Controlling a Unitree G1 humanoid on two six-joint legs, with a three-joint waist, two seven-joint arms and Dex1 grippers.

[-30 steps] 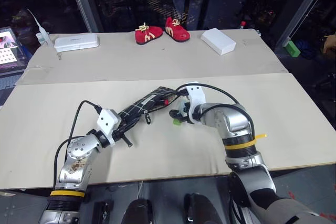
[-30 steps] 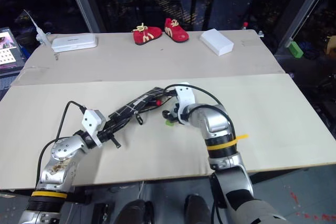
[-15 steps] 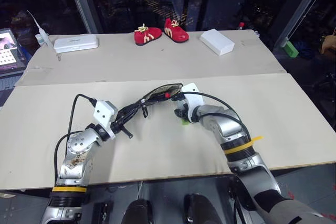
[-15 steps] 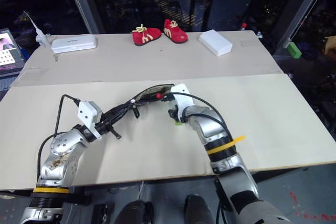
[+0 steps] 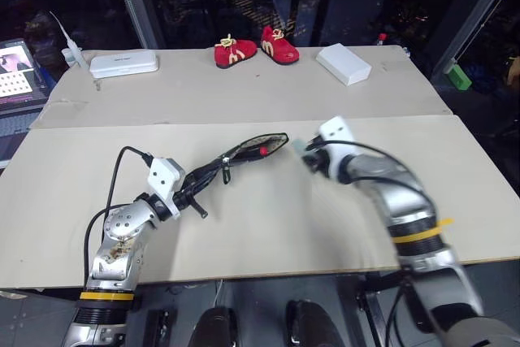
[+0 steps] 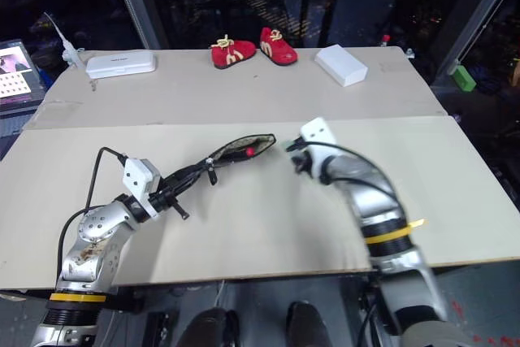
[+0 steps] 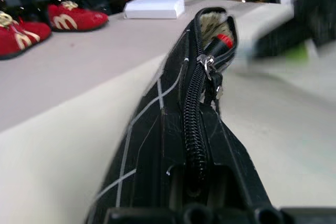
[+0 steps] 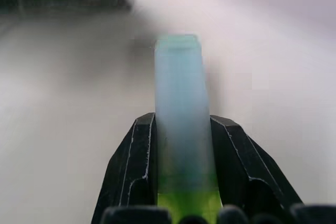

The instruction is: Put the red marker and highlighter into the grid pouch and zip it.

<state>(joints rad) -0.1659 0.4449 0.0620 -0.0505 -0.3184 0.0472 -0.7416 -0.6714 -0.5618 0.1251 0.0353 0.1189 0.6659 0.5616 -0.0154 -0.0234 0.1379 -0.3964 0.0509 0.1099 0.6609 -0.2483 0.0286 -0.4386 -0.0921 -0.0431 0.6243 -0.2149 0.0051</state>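
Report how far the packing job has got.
Done: the slim red marker already sits in the open mouth of the black grid-lined fabric pouch, which the left gripper holds up by one end. In hand: the right gripper is shut on the chunky light-green highlighter, away from the pouch. Left: put the highlighter in and close the zipper.

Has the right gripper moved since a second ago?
Yes. The right gripper, shut on the highlighter, has lifted off the table and swung to the robot's right, away from the pouch mouth.
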